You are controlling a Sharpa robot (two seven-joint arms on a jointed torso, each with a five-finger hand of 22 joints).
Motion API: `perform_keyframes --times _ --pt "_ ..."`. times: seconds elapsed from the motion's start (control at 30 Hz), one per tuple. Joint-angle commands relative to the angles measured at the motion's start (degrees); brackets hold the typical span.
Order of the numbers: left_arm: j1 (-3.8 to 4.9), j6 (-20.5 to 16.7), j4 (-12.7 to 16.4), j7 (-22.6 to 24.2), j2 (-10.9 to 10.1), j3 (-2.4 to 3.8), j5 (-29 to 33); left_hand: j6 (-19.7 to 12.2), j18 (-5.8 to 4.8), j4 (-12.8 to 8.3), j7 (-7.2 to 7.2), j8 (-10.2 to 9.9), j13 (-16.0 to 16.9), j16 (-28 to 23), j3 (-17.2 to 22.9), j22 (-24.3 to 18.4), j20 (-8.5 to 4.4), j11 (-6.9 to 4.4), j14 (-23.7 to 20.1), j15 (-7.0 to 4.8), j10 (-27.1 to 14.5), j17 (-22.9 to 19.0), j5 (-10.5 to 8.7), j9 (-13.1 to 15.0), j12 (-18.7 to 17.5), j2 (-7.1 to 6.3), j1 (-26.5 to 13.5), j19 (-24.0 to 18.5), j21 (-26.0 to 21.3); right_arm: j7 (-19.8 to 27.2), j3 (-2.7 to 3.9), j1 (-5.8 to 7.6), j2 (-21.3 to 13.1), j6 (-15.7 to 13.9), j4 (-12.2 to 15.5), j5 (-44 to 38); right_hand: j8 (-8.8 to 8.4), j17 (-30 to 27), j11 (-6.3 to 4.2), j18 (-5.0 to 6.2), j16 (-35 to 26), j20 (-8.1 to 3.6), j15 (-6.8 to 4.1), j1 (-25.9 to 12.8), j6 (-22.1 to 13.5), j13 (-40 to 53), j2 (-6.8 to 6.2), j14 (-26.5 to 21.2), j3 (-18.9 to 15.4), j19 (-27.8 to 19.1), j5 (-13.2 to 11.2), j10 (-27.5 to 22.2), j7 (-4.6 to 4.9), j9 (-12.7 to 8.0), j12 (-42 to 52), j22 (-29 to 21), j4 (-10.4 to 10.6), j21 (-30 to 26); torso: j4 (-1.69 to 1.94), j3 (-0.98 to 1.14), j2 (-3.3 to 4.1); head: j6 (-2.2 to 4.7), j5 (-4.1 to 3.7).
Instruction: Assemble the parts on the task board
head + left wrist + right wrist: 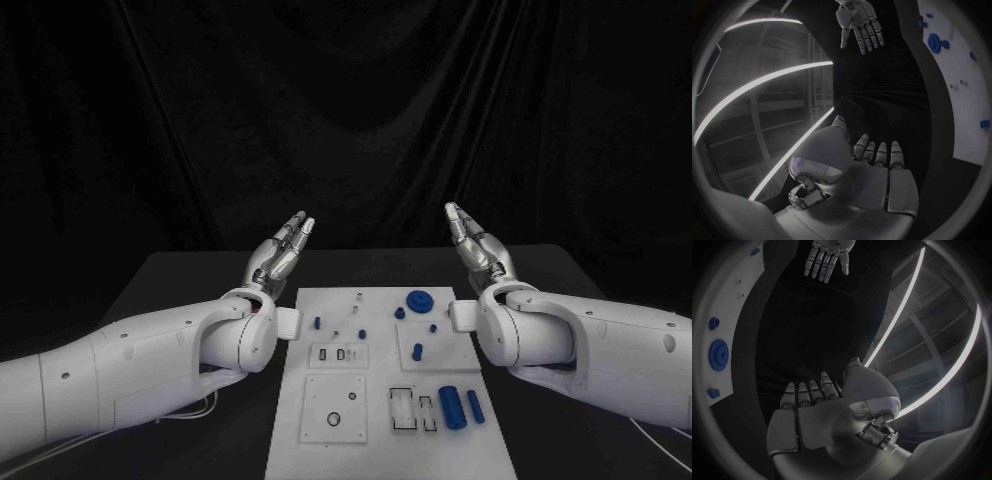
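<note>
Left hand (283,252): raised off the black table (188,290), beyond the far left corner of the task board (378,452); palm flat, fingers straight and close together, holding nothing.
Right hand (476,250): raised beyond the board's far right corner, mirroring the left; fingers straight, holding nothing. The two palms face each other across the board's far end, well apart.
Task board: white plate, lying flat in the middle of the table between the two forearms.
Blue gear (418,299): round, near the board's far edge, right of its centre line.
Blue cylinder (453,407): lying on the board's near right part, with a thinner blue rod (475,405) just beside it toward the right edge.
Small blue pieces (417,351): scattered over the board's far half; their shapes are too small to tell.
Cut-outs: several rectangular recesses in the board's near half.
</note>
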Motion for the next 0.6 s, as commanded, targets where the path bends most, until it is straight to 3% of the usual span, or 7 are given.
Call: perform_keyframes --times 0.03,0.27,0.3,0.4,0.43,0.53,0.6 --pt "1.27 12.8 -1.21 7.77 0.57 -1.07 3.46 0.73 0.57 0.85 0.0 0.27 -0.1 -0.21 -0.52 -0.08 0.92 -0.42 0.08 -0.89 -0.08 -0.05 0.64 0.1 -0.2 0.49 2.63 0.04 -0.19 1.92 -0.01 0.08 0.0 1.06 0.01 2.39 0.32 -0.08 1.06 0.62 -0.21 0.95 -3.75 0.99 0.33 0.07 0.0 -0.02 -0.52 -0.04 0.08 0.04 0.06 0.06 0.34 -0.09 0.08 -0.4 0.0 -0.01 0.03 0.01 0.0" --pt "3.18 20.08 -3.16 11.35 1.35 -3.5 5.17 1.08 0.26 0.86 1.29 0.34 -0.1 -0.21 -0.17 -0.08 2.57 1.27 0.08 0.97 -0.08 -0.05 1.61 0.15 -0.2 0.49 3.69 0.04 -0.19 1.92 -0.01 0.08 0.0 1.06 0.01 2.39 0.42 -0.08 4.76 -0.36 -0.21 3.73 0.4 1.58 0.65 0.23 -0.61 -0.02 -0.46 -0.04 -0.08 0.29 1.28 0.11 1.3 -0.09 0.04 -0.4 0.0 -0.01 0.03 0.01 0.0" --pt "3.39 20.88 -3.37 11.74 1.43 -3.77 5.36 2.56 0.42 0.83 2.64 0.61 -0.1 -0.21 0.4 -0.08 3.78 3.12 0.08 1.95 -0.08 -0.05 3.92 0.33 -0.2 0.46 5.03 0.04 -0.19 1.92 -0.01 0.08 0.0 1.06 0.01 2.39 0.46 -0.08 5.74 -0.64 -0.21 4.53 1.45 1.69 0.95 0.26 -0.69 -0.02 -0.37 -0.04 -0.1 0.38 1.74 0.14 1.53 -0.09 0.09 -0.4 0.0 -0.01 0.03 0.01 0.0" --pt "3.57 21.54 -3.55 12.06 1.5 -3.99 5.51 3.02 0.51 0.85 2.87 0.68 -0.02 -0.21 0.66 -0.08 5.18 3.74 0.08 3.27 0.12 -0.05 5.33 0.36 -0.12 0.22 6.39 0.04 -0.19 1.92 -0.01 0.08 0.0 1.06 0.01 2.39 0.61 -0.08 8.91 -1.44 -0.21 7.94 5.65 2.74 2.09 0.49 -1.24 -0.02 0.02 -0.04 0.14 0.83 3.18 0.25 3.12 -0.09 0.08 -0.4 0.0 -0.01 0.03 0.01 0.0" --pt "3.57 28.63 -5.47 9.84 0.39 -4.01 0.75 3.14 0.62 0.87 2.94 0.69 0.04 -0.21 0.67 -0.08 5.75 3.94 0.08 3.64 0.29 -0.05 5.52 0.37 -0.06 0.2 6.63 0.04 -0.19 -0.39 -0.01 0.16 -0.92 8.06 -2.36 -6.63 0.64 -0.08 9.79 -1.71 -0.21 8.88 6.91 3.14 2.34 0.59 -1.45 -0.02 0.14 -0.04 0.43 1.05 3.61 0.28 3.76 -0.09 0.02 -0.4 0.04 0.0 0.02 -3.26 -0.01" --pt "3.57 28.89 -5.63 9.99 -0.23 -4.01 -2.66 3.82 1.23 0.75 3.28 0.78 0.41 -0.21 0.82 -0.08 7.43 4.68 0.08 4.21 1.38 -0.05 6.52 0.43 0.43 -0.04 7.88 0.04 -0.19 -0.87 -0.01 0.49 -1.14 8.78 -3.36 -12.23 1.01 1.32 12.32 -2.16 2.34 12.92 11.52 7.12 4.5 1.15 -2.73 3.29 1.14 4.01 2.96 3.05 5.42 0.53 7.71 1.88 -0.26 2.59 0.07 0.0 0.02 -3.86 -0.18" --pt "3.57 29.0 -5.66 10.0 -0.72 -4.02 -4.2 4.34 1.52 0.77 3.48 0.85 0.83 -0.21 1.03 0.27 8.36 5.53 0.08 4.17 2.61 -0.05 7.92 0.51 1.34 -0.25 9.41 0.41 0.2 -1.41 -0.01 0.99 -1.15 9.3 -4.28 -17.18 1.28 2.35 13.5 -2.0 4.8 14.0 12.52 9.44 6.23 1.38 -3.43 7.07 1.71 8.3 4.26 4.62 6.55 0.68 9.83 3.33 -0.34 5.28 0.02 0.01 0.07 -4.2 -0.09"
